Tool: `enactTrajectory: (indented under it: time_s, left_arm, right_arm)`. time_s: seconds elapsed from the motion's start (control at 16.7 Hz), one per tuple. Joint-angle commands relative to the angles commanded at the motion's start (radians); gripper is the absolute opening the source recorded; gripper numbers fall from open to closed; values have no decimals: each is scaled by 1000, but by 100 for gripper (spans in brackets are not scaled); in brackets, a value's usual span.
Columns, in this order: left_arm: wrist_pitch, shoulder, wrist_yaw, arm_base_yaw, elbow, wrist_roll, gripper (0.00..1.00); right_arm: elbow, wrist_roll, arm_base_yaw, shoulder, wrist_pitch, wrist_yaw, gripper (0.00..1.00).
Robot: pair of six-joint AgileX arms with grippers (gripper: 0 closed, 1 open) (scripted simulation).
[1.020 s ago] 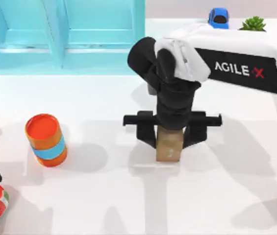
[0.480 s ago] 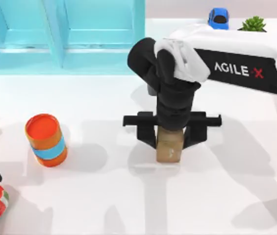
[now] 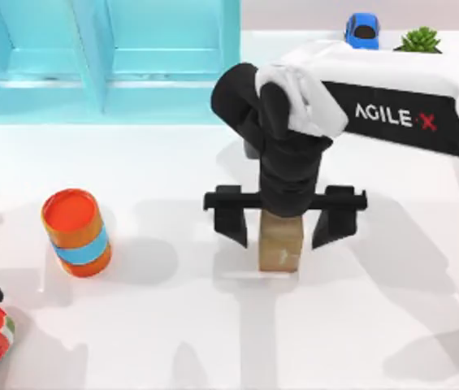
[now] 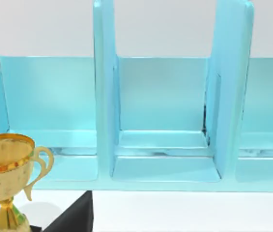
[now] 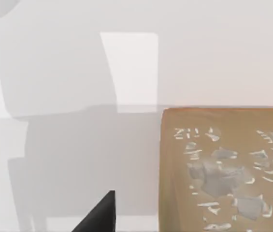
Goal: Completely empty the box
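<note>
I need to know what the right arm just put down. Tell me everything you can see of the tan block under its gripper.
The tan block is a small boxy piece, brownish like wood or cardboard, standing on the white table near its middle. In the right wrist view its upper face carries pale, flaky grey-white markings. The right gripper hangs directly over it with fingers spread wide on either side, a clear gap to each, so nothing grips it. Its top end is hidden under the wrist.

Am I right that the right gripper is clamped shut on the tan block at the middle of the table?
Not quite: the right gripper is at the tan block in mid-table, but the top view shows its fingers spread open, clear of the block's sides, not clamped.
</note>
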Motion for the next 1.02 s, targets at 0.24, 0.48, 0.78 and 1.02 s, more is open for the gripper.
enactTrajectory:
  time_s: [0.24,0.48,0.78,1.02]
  left_arm:
    - [0,0,0,0,0,0,100]
    - [0,0,0,0,0,0,100]
    - [0,0,0,0,0,0,100]
    - [0,0,0,0,0,0,100]
  right_arm:
    - [0,0,0,0,0,0,100]
    - [3,0,-2,-1,-4,0,100]
    - [132,0,-1,-20,-156,0,100]
    - [238,-2,-3,-44,-284,0,100]
